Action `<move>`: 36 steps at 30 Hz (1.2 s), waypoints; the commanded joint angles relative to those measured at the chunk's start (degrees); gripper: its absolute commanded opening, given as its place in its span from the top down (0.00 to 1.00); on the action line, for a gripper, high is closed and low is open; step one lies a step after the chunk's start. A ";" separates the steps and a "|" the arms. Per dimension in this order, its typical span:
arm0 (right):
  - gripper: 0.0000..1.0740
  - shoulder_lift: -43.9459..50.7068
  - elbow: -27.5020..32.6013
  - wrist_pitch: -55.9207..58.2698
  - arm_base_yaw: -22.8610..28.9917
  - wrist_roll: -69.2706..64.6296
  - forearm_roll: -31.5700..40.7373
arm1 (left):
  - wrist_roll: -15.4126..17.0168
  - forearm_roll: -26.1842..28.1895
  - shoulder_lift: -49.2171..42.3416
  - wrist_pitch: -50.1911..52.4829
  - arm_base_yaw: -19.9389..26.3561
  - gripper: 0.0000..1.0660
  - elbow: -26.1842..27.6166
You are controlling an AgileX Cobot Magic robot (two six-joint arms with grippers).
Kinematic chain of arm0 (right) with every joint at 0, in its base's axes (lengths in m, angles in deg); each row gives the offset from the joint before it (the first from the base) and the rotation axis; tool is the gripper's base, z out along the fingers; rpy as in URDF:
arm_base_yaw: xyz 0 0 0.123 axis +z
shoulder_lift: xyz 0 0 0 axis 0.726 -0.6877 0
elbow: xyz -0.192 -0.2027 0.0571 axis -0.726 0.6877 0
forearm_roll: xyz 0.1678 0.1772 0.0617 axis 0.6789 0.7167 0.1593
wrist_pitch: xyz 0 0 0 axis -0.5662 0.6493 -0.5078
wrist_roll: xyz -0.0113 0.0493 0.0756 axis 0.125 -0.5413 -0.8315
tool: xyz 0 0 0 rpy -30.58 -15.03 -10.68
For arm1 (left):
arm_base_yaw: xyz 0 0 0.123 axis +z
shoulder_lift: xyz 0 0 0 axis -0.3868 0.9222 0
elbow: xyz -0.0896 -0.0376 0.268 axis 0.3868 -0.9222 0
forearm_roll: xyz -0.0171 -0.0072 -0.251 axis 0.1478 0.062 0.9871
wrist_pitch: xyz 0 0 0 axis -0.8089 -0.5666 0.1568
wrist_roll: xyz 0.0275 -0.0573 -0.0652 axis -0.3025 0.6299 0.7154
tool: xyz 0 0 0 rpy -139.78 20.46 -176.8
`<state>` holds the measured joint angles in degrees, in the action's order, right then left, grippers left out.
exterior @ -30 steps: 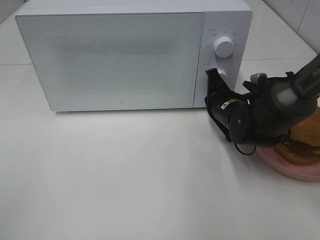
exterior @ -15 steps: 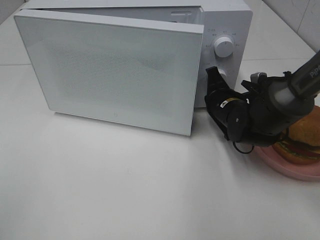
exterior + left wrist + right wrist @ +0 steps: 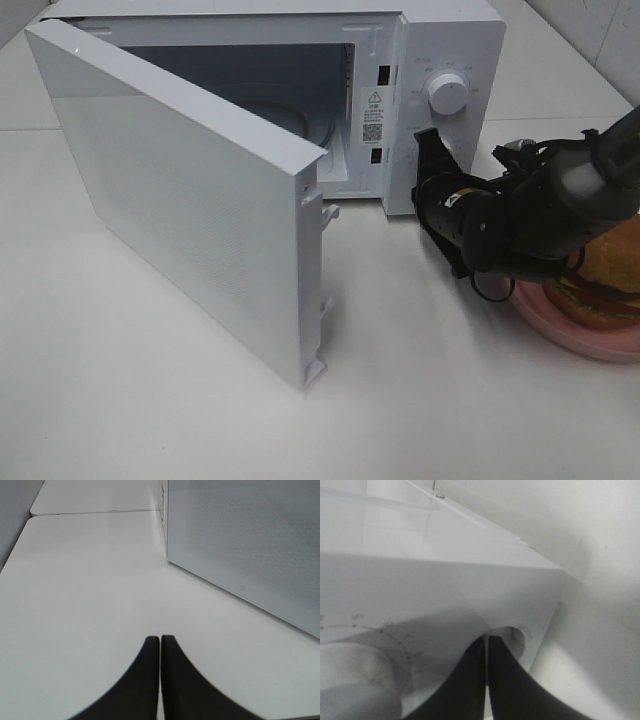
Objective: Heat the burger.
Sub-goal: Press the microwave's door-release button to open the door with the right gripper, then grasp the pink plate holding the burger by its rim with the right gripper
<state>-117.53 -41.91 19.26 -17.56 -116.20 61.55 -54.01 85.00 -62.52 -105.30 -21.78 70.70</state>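
The microwave (image 3: pixel 470 50) stands at the back of the white surface (image 3: pixel 150 400) with its door (image 3: pixel 190 210) standing wide open, hinged on the left and angled out toward the front, so the cavity (image 3: pixel 300 100) shows. On the control panel the upper dial (image 3: pixel 446 92) is in plain sight.

The right pincer (image 3: pixel 428 140) is pressed together, its two dark fingers meeting tip to tip with nothing between them. It points at the lower part of the control panel, just under the upper dial. In the right wrist view the closed pincer (image 3: pixel 486 639) sits right at a round recess (image 3: pixel 516 641) near the panel's lower corner; whether the tips touch it cannot be told. A blurred dial (image 3: pixel 355 685) lies beside it.

The burger (image 3: pixel 612 262) lies on a pink plate (image 3: pixel 580 338) at the far right edge of the surface, outside the microwave and to the right of it. It is behind the right pincer's wrist, well back from the fingertips, and the dark arm hides part of it.

The left pincer (image 3: pixel 160 640) is likewise closed and empty, hanging over bare surface with the open door (image 3: pixel 240 545) near it. The burger is out of sight in its view
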 commanded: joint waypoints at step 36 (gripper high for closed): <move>0.86 9.45 15.18 -22.17 0.11 40.97 -40.22 | 0.23 0.52 -1.15 0.57 0.17 1.00 -0.11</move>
<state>-108.76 -26.49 -3.08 -17.39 -80.62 23.96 -54.01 85.00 -62.52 -105.30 -21.78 70.70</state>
